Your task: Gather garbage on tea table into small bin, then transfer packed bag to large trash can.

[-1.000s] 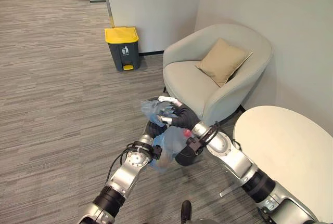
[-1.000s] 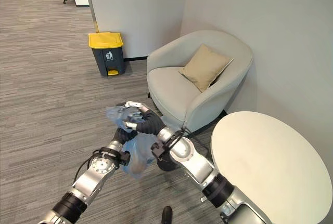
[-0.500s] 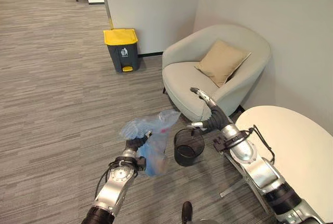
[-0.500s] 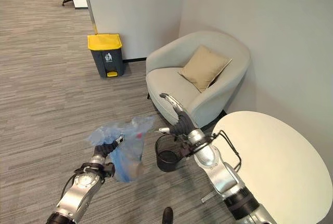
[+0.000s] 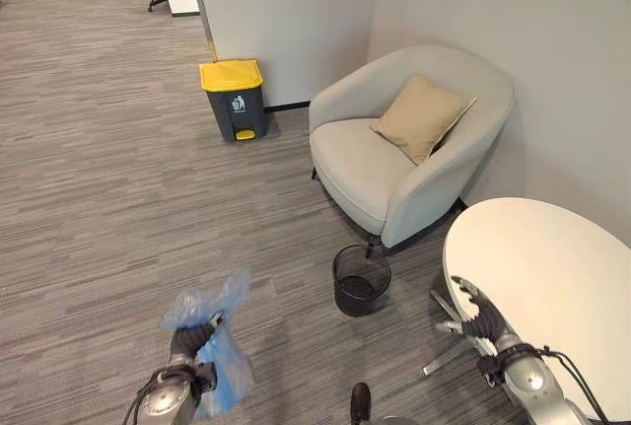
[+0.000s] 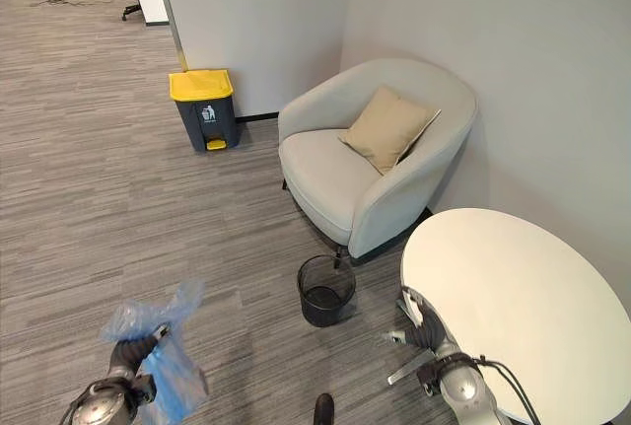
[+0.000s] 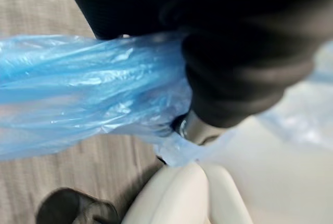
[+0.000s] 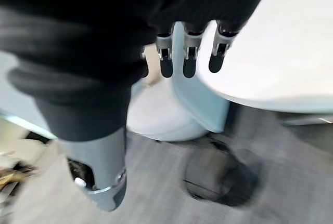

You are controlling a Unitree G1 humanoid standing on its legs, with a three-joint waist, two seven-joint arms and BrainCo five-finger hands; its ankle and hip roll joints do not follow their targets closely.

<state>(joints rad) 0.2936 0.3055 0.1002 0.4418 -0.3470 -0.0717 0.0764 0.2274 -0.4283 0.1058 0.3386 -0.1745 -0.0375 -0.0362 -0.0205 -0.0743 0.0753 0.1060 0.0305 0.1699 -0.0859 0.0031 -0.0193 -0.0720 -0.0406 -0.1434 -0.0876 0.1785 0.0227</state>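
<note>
Fingers of left hand (image 5: 183, 344) gripping blue bag (image 5: 212, 361).

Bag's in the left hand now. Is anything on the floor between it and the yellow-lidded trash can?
Nothing visible. The left hand grips the blue plastic garbage bag, and open grey carpet runs from it to the dark grey trash can with the yellow lid. The small black mesh bin sits off to the right by the beige armchair.
</note>
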